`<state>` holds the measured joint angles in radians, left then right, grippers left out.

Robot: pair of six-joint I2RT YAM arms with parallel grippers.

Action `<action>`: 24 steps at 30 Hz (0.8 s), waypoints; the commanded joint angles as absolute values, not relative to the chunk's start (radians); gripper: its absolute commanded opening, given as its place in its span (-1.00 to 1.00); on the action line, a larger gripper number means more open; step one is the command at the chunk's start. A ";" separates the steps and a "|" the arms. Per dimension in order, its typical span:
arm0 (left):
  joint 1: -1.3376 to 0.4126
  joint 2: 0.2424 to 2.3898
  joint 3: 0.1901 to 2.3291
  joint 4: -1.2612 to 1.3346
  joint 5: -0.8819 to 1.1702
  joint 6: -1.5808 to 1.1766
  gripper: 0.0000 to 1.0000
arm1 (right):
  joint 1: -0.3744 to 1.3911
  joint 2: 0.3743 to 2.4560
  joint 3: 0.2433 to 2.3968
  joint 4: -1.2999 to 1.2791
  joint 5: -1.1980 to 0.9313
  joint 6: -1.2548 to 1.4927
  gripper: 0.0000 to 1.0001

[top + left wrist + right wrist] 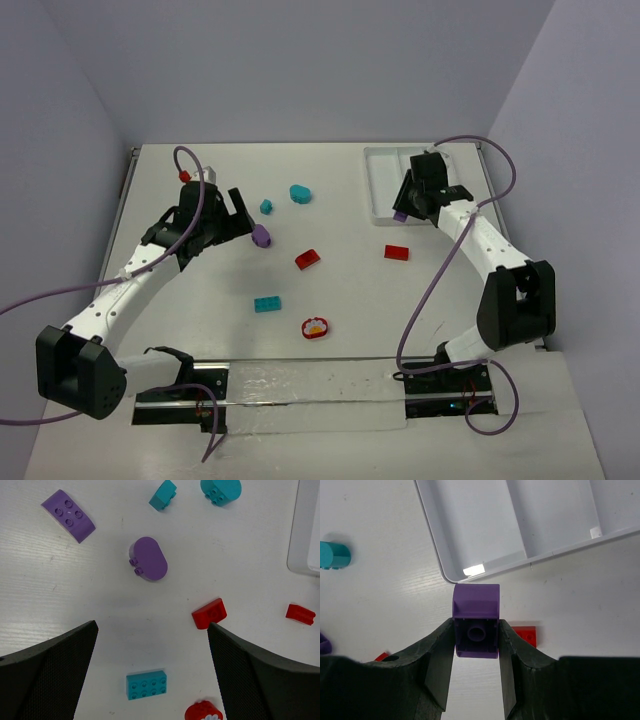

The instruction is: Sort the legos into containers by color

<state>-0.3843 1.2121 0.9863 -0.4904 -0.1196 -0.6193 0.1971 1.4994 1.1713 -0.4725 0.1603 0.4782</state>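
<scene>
My right gripper is shut on a purple brick, held just off the near-left corner of the white tray, whose visible compartments hold nothing. My left gripper is open and empty above the table. Below it lie a purple oval piece, a purple curved brick, a teal brick, a small teal piece, a teal round piece, two red bricks and a white-topped red round piece.
The tray's corner shows at the right edge of the left wrist view. Purple cables loop off both arms. A reflective strip runs along the table's near edge. Grey walls close in the table on three sides.
</scene>
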 commanded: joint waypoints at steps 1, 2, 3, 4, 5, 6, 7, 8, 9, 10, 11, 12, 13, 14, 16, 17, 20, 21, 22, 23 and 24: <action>-0.387 1.194 1.033 -0.486 -0.083 -0.629 0.99 | 0.181 1.492 1.192 -0.440 0.166 0.481 -0.76; -0.387 1.191 1.031 -0.486 -0.082 -0.630 0.99 | 0.177 1.497 1.196 -0.440 0.163 0.480 -0.76; -0.387 1.190 1.032 -0.487 -0.084 -0.633 0.99 | 0.172 1.505 1.201 -0.441 0.160 0.478 -0.76; -0.387 1.190 1.034 -0.493 -0.091 -0.635 0.99 | 0.170 1.510 1.207 -0.443 0.160 0.478 -0.76; -0.387 1.190 1.035 -0.499 -0.099 -0.637 0.99 | 0.167 1.514 1.212 -0.445 0.161 0.477 -0.76; -0.387 1.190 1.035 -0.502 -0.105 -0.637 0.99 | 0.165 1.518 1.214 -0.445 0.162 0.476 -0.76; -0.387 1.190 1.035 -0.506 -0.112 -0.638 0.99 | 0.164 1.521 1.217 -0.445 0.162 0.476 -0.76; -0.387 1.192 1.035 -0.507 -0.115 -0.637 0.99 | 0.163 1.525 1.218 -0.444 0.163 0.476 -0.76; -0.387 1.194 1.034 -0.507 -0.116 -0.638 0.99 | 0.162 1.527 1.218 -0.443 0.164 0.476 -0.76; -0.387 1.195 1.032 -0.508 -0.118 -0.641 0.99 | 0.160 1.531 1.218 -0.442 0.163 0.477 -0.76; -0.387 1.196 1.032 -0.509 -0.119 -0.643 0.99 | 0.159 1.532 1.218 -0.441 0.160 0.478 -0.76; -0.387 1.196 1.032 -0.508 -0.120 -0.644 0.99 | 0.158 1.531 1.217 -0.439 0.158 0.480 -0.76; -0.387 1.197 1.032 -0.508 -0.121 -0.644 0.99 | 0.158 1.529 1.216 -0.437 0.158 0.482 -0.76; -0.387 1.197 1.031 -0.506 -0.123 -0.645 0.99 | 0.158 1.530 1.216 -0.436 0.157 0.481 -0.76; -0.387 1.198 1.033 -0.506 -0.131 -0.646 0.99 | 0.157 1.532 1.218 -0.437 0.157 0.479 -0.76; -0.387 1.198 1.034 -0.506 -0.136 -0.646 0.99 | 0.156 1.533 1.219 -0.437 0.158 0.478 -0.76; -0.387 1.198 1.035 -0.502 -0.145 -0.642 0.99 | 0.153 1.537 1.220 -0.436 0.159 0.477 -0.76; -0.387 1.198 1.035 -0.502 -0.147 -0.641 0.99 | 0.152 1.539 1.222 -0.436 0.158 0.477 -0.76; -0.387 1.198 1.035 -0.503 -0.150 -0.639 0.99 | 0.149 1.539 1.223 -0.436 0.157 0.476 -0.76; -0.387 1.197 1.037 -0.504 -0.155 -0.636 0.99 | 0.146 1.539 1.226 -0.435 0.156 0.475 -0.76; -0.387 1.195 1.039 -0.506 -0.161 -0.633 0.99 | 0.143 1.539 1.229 -0.433 0.154 0.474 -0.76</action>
